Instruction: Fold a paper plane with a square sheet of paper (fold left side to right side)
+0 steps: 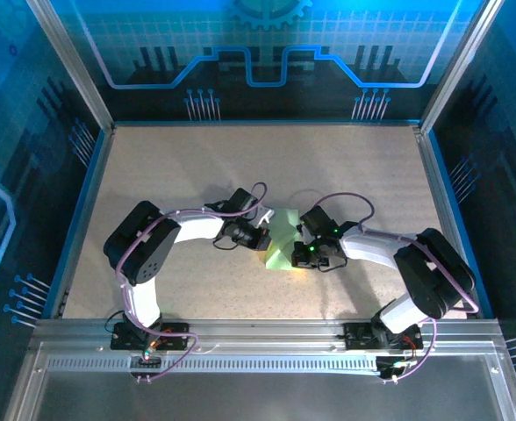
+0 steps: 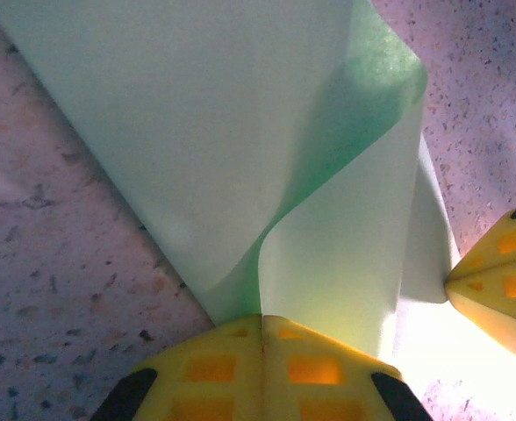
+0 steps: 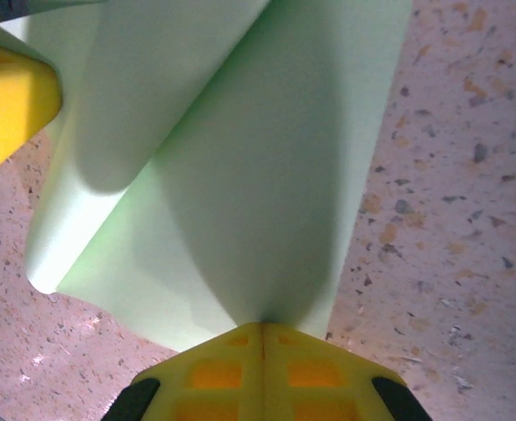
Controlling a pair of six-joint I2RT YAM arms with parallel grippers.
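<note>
Though thin, smooth, curved green paper

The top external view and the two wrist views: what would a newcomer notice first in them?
The pale green square sheet of paper catches the eye first. It lies near the middle of the speckled table, partly lifted and curled over itself. Next come the yellow left gripper and right gripper, each shut on an edge of the sheet, facing each other across it.
</note>
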